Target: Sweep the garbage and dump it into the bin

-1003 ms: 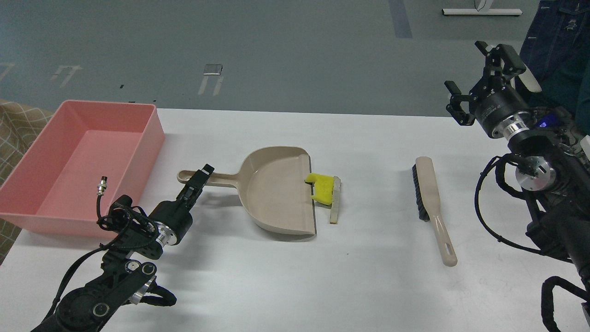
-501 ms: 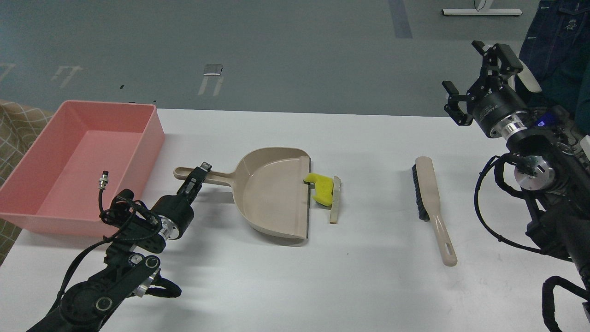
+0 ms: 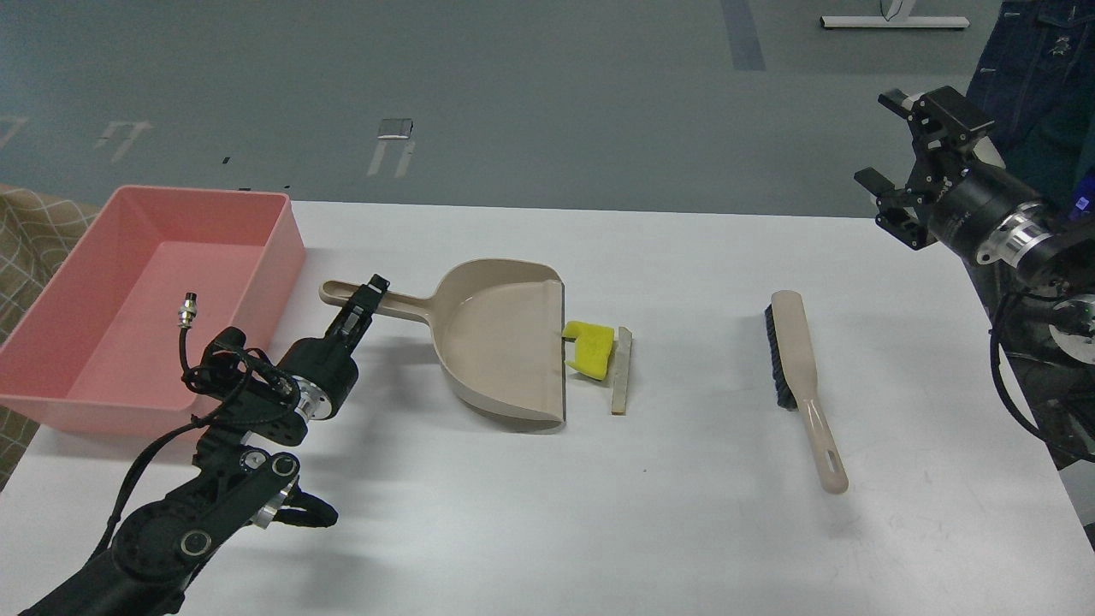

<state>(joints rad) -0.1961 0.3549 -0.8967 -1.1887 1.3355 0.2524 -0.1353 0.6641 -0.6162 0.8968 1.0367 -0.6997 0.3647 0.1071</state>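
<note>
Setting: grey floor with tape marks beyond a white table (image 3: 599, 530); a dark-clothed figure stands at the far right edge. Bin (image 3: 51, 389): pink shallow tub at the table's left end, holding nothing that can be seen. Dustpan (image 3: 505, 338): beige, tipped up onto its lip, handle running left, mouth facing right. Left gripper (image 3: 364, 301): at the dustpan handle, fingers apparently closed on it, though seen nearly end-on. Garbage, item one: yellow foam chunk (image 3: 588, 349), touching or just beside the dustpan lip, still on the table. Garbage, item two: beige flat stick (image 3: 623, 370), just right of the chunk, long axis running near to far, roughly parallel to the lip. Brush (image 3: 800, 376): lies untouched well right of the garbage, bristles facing left, handle toward the near edge, long axis near to far. Right gripper (image 3: 902, 175): raised above the table's far right corner, fingers spread wide, holding nothing; the brush lies below and to its left, nearer this arm than the other. Change from the earlier frames: dustpan tilted steeper and drawn slightly left and farther back; yellow chunk turned a little; right gripper has shifted rightward; brush and stick unmoved.
</note>
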